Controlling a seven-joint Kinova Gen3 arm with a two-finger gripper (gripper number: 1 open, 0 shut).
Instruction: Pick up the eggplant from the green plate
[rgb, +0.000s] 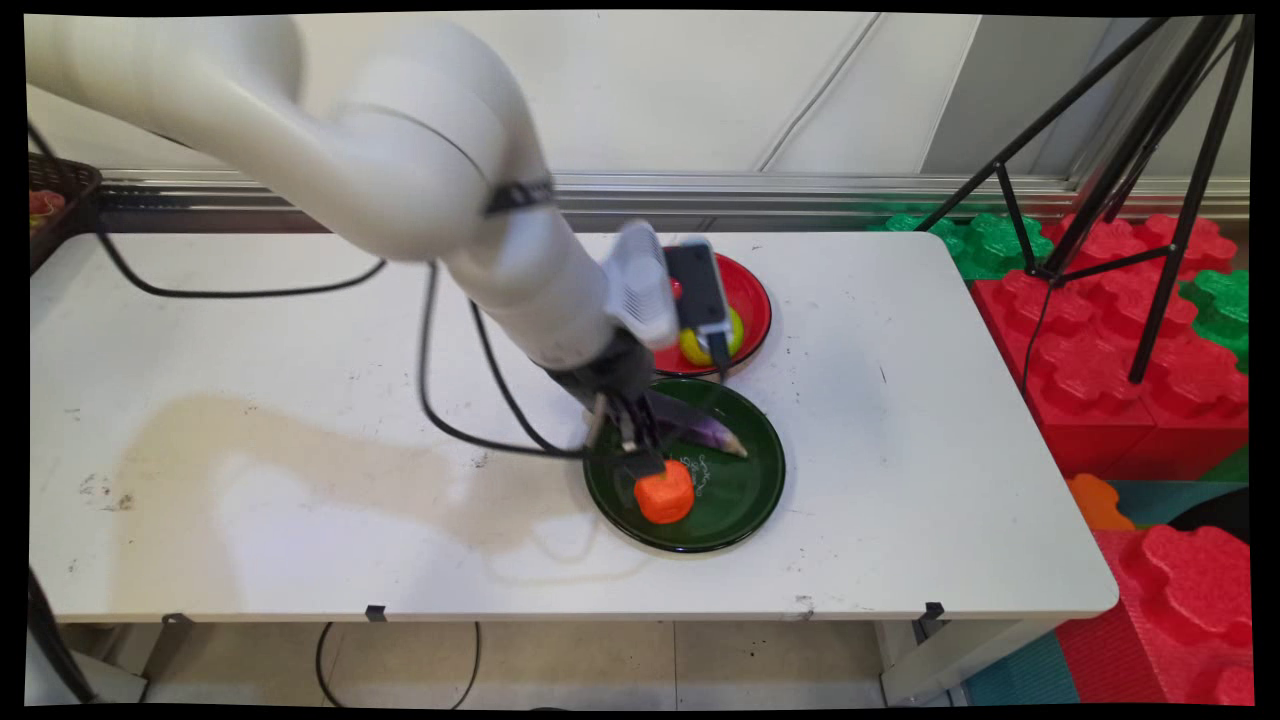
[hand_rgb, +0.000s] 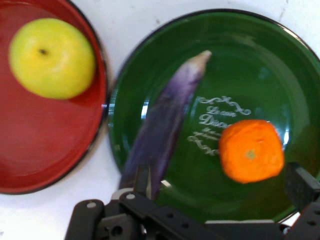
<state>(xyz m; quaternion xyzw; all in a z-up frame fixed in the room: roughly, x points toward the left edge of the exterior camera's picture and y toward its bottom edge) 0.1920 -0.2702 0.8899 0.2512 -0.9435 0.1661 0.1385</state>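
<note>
Gripper (rgb: 640, 452), fingers spread wide, hovers over a green plate (hand_rgb: 280, 55) at frame centre holding 1 orange fruit (hand_rgb: 251, 151) and 1 purple eggplant (hand_rgb: 165, 125).

The gripper (rgb: 640, 450) is black, on a white arm (rgb: 400, 170) trailing black cables (rgb: 430, 380). Below it lies a dark green plate (hand_rgb: 280, 55) with a thin black rim and pale, curly lettering at its middle. On that plate sit an orange fruit (hand_rgb: 251, 151) — bright, with a faint greenish spot on top — and an eggplant (hand_rgb: 165, 130), purple streaked with paler lilac, fading to a whitish tip. Beside it, a red plate (hand_rgb: 45, 145), also dark-edged, holds a yellow-green apple (hand_rgb: 51, 57) with a small dark dimple. The worktop (rgb: 250, 480) is white, scuffed with grey marks. To its right — red and green foam blocks (rgb: 1100, 330) and a black tripod (rgb: 1150, 170).
</note>
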